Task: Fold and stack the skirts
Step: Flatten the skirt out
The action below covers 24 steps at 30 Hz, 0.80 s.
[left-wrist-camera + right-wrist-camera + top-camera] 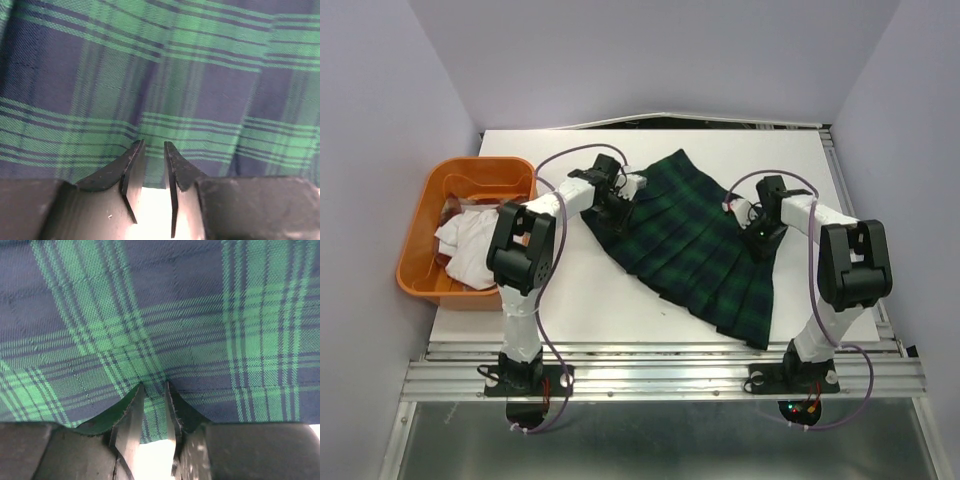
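Note:
A dark green-navy plaid skirt [690,240] lies spread flat, slanting across the middle of the table. My left gripper [620,205] is at its upper left edge. In the left wrist view its jaws [154,144] stand narrowly apart with the skirt's hem [152,170] just beyond them. My right gripper [752,232] is at the right edge. There the jaws [154,385] pinch a slightly puckered strip of plaid [155,412]. A white skirt [470,245] lies bunched in the orange basket, with a bit of red-and-tan plaid [450,208] showing beside it.
The orange plastic basket [480,165] stands at the table's left edge, next to the left arm. White table [590,290] shows in front of the skirt and behind it. Grey walls close in the table on three sides.

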### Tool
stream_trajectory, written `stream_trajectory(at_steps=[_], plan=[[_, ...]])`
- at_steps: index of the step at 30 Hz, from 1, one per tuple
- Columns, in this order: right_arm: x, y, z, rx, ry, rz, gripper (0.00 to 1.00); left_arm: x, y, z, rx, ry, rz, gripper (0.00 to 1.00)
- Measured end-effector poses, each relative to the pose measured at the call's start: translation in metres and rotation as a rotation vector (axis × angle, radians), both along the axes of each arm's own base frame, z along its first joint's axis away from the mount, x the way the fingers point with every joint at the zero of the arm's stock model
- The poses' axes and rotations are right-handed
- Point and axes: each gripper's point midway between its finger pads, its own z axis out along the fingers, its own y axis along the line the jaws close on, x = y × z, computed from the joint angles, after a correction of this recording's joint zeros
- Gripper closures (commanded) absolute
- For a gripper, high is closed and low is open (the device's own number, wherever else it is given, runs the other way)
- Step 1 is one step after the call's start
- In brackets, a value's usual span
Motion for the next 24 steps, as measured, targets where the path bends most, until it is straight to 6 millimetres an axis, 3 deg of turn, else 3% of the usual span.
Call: stream_trajectory(at_steps=[4, 8, 11, 14, 17, 20, 22, 24], plan=[[-0.018, 0.002, -0.001, -0.021, -0.011, 0.031, 0.73, 0.025, -0.007, -0.007, 0.024, -0.005, -0.02, 0.71], [-0.043, 0.025, -0.001, -0.032, 0.023, 0.119, 0.73, 0.057, -0.017, -0.018, 0.046, -0.014, -0.034, 0.71], [-0.08, 0.064, 0.0, 0.029, 0.126, 0.213, 0.73, 0.086, -0.024, -0.016, 0.058, -0.054, -0.038, 0.71], [-0.117, 0.103, 0.006, 0.109, 0.224, 0.3, 0.66, 0.128, -0.032, -0.014, 0.06, -0.13, -0.03, 0.69], [-0.145, 0.137, 0.031, 0.238, 0.332, 0.353, 0.65, 0.148, -0.036, -0.012, 0.063, -0.186, -0.04, 0.66], [-0.131, 0.156, 0.064, 0.331, 0.316, 0.341, 0.64, 0.146, -0.033, -0.012, 0.076, -0.199, -0.072, 0.64], [-0.102, 0.163, 0.087, 0.39, 0.229, 0.312, 0.64, 0.134, -0.028, -0.012, 0.08, -0.197, -0.09, 0.62], [-0.074, 0.156, 0.104, 0.423, 0.148, 0.25, 0.64, 0.112, -0.02, -0.008, 0.089, -0.169, -0.106, 0.61]])
